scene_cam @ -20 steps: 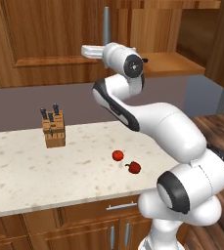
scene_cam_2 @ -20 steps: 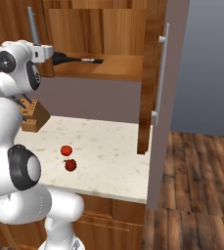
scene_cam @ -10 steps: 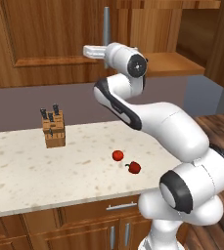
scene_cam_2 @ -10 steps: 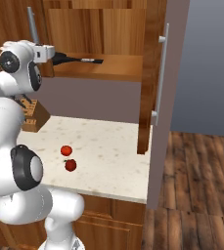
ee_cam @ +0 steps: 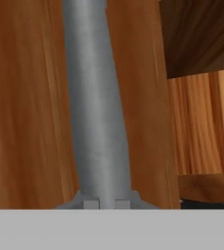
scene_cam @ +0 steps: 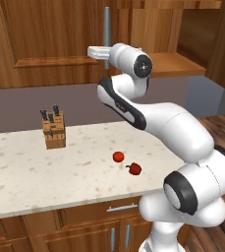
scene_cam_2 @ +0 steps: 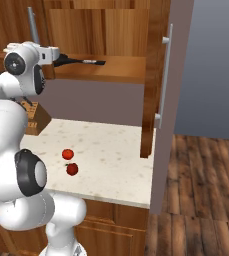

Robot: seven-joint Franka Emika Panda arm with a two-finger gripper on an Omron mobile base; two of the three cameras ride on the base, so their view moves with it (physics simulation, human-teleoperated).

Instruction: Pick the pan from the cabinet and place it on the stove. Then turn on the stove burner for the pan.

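You are looking at a speckled pale stone counter (scene_cam: 25, 172) set on low wooden drawer cabinets (scene_cam: 84, 229), with wood plank flooring (scene_cam_2: 201, 190) off to the right and a grey wall behind. On the counter stand a wooden knife block (scene_cam: 53, 130) and, nearer the front edge, two small red vegetables (scene_cam: 118, 156) lying just beside each other. Above it hangs the cabinet (scene_cam: 45, 39), reddish-brown; its right door (scene_cam_2: 158, 75) stands swung out toward you, baring the plain wooden shelf (scene_cam_2: 121, 67). Your gripper (scene_cam: 98, 51) is raised to shelf height at the left door's edge, right against that door's long vertical grey bar handle (ee_cam: 96, 97). From the hand view the bar runs straight up the middle, close in, with the finger tips (ee_cam: 90, 202) at its foot; the jaws are closed down narrow, and whether they actually clamp the bar you cannot tell from here. In the right base view, the pan (scene_cam_2: 81, 61) lies on the shelf just beyond the hand, with only its thin black handle and silvery tip showing, pointing right.
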